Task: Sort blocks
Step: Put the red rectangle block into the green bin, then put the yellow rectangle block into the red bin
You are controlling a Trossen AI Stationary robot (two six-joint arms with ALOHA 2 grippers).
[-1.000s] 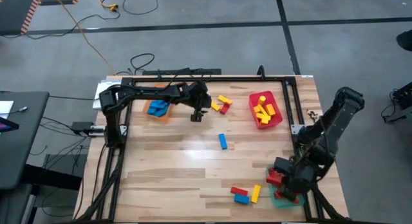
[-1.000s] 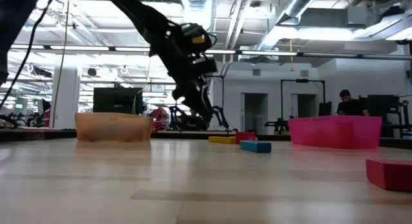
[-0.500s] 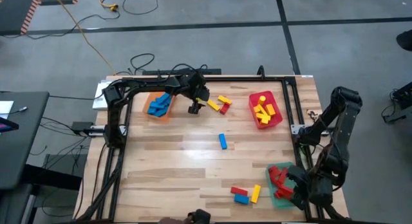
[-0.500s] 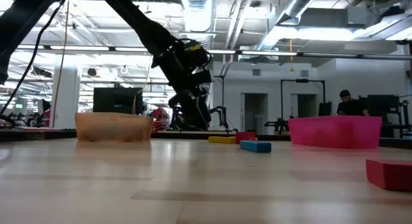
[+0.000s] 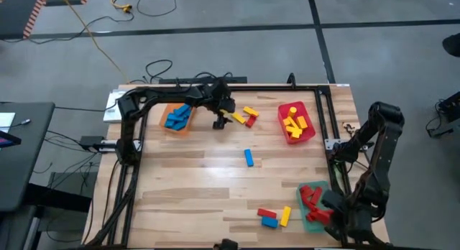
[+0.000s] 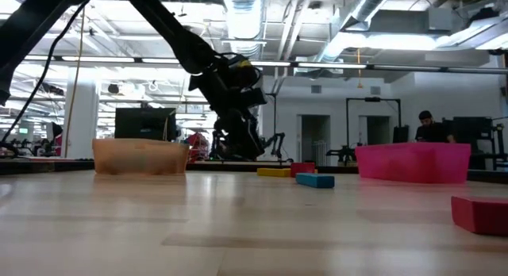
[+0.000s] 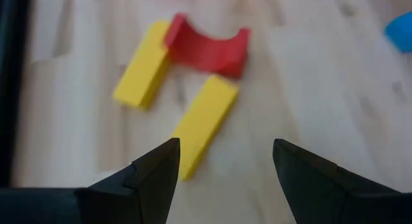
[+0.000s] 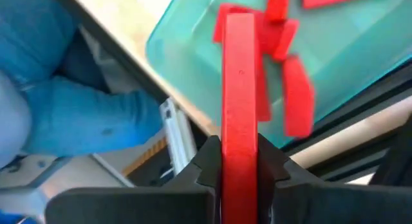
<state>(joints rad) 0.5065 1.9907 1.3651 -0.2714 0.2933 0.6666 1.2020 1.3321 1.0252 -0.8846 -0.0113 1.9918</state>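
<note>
Blocks (image 5: 249,158) lie scattered over the pale wood table (image 5: 194,185): a yellow-and-red cluster (image 5: 246,116) at upper centre of the high view, one blue piece mid-frame, a red, blue and yellow trio (image 5: 274,216) at lower centre, blue ones heaped in the orange tray (image 5: 168,109) at upper left, yellow ones in the red tray (image 5: 308,133) at upper right, red ones in the green tray (image 5: 307,223) at lower right. Each looks a small, hard-edged oblong with a smooth matt face, probably light and rigid; smooth sides may slip, so a pinch across the two long faces near the middle seems the surest hold. One red block (image 7: 207,51) in the cluster is notched into an arch and would likely be better gripped across its flat outer sides. Left gripper (image 7: 223,169) hovers with fingers spread just above a yellow block (image 7: 204,121) in that cluster, grasping nothing. Right gripper (image 8: 239,165), at lower right of the high view, is clenched on a thin red block (image 8: 239,89) held edge-on over the translucent green tray.
</note>
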